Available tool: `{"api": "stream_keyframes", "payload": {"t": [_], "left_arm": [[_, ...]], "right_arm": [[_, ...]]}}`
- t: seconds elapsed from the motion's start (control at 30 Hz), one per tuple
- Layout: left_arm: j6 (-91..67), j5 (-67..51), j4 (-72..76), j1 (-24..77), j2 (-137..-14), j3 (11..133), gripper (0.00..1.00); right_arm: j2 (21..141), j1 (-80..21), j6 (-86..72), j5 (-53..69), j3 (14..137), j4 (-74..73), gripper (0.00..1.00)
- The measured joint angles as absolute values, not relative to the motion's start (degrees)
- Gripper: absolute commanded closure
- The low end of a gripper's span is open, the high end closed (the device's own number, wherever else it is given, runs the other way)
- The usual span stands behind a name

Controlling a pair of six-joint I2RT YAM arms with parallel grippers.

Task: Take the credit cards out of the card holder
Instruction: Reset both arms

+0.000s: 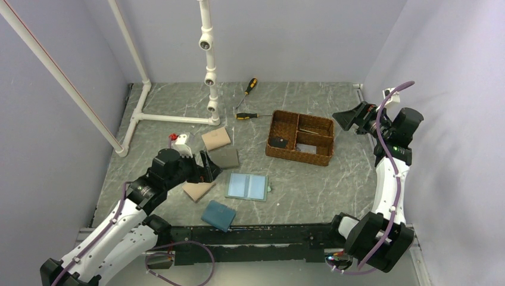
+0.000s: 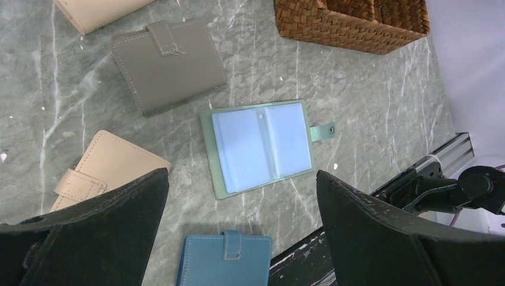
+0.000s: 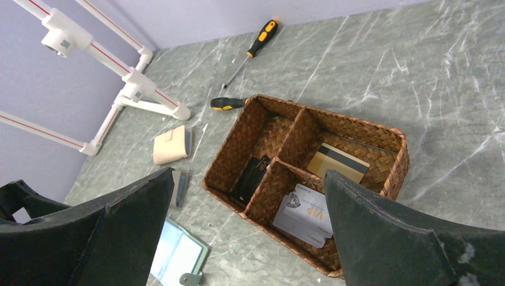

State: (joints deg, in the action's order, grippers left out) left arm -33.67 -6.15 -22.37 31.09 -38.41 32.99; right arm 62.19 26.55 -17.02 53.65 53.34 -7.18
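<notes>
Currently: card holder [image 2: 262, 149] open flat on table [image 2: 369, 89], pockets exposed, apparently empty. Credit cards [image 3: 306, 215] in woven basket [image 3: 357, 123], one or more per compartment, likely drop-off. Left pincer [image 1: 206, 167] spread, empty, beside holder. Right pincer [image 1: 351, 117] spread, empty, raised near basket. Task looks complete.

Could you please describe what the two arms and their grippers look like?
Both the left arm and the right arm have white shells on their links, with black joints and black bases. A purple cable runs along each arm. The left gripper and the right gripper are black, with broad, wedge-shaped matt fingers.
</notes>
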Motion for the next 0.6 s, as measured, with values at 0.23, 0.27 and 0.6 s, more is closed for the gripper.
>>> {"api": "stream_keyframes", "payload": {"t": [0.23, 0.27, 0.6], "left_arm": [[-33.7, -6.2, -22.3, 31.1, -38.4, 32.7, 0.0], [-33.7, -6.2, -22.3, 31.1, -38.4, 32.5, 0.01], [-33.8, -6.2, -22.2, 31.1, -38.9, 32.0, 0.01]], "right_arm": [[62.2, 26.6, -17.0, 53.7, 53.3, -7.2, 0.0], [62.2, 26.6, -17.0, 53.7, 53.3, -7.2, 0.0], [62.2, 26.8, -17.0, 53.7, 53.3, -7.2, 0.0]]}}
